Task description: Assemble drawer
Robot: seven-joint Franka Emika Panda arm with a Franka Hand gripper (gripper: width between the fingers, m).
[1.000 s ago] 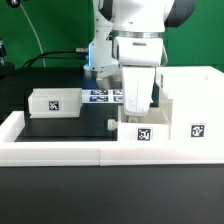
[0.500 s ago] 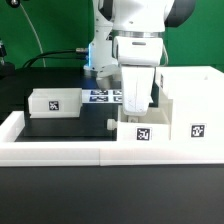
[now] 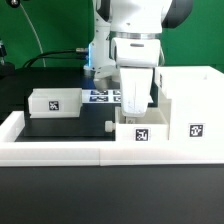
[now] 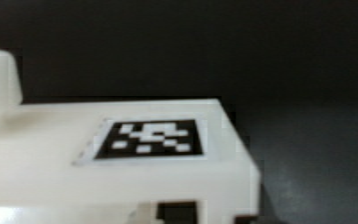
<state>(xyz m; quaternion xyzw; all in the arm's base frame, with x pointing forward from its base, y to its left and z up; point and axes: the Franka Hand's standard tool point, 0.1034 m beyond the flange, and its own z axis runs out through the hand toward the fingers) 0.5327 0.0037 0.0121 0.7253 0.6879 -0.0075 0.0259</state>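
A small white open-top box (image 3: 143, 132) with a square tag stands against the tall white housing (image 3: 190, 100) at the exterior view's right. My gripper (image 3: 135, 108) reaches straight down into this box, with its fingers closed on the box's wall. In the wrist view a tagged white face (image 4: 155, 140) fills the lower left of the frame, and the dark fingertips (image 4: 179, 212) show at its edge with white wall between them. A second small tagged box (image 3: 55, 102) stands apart at the exterior view's left.
The marker board (image 3: 104, 96) lies behind the gripper. A long low white border wall (image 3: 60, 150) runs along the front and the left side. A small white knob sticks out from the left side of the held box.
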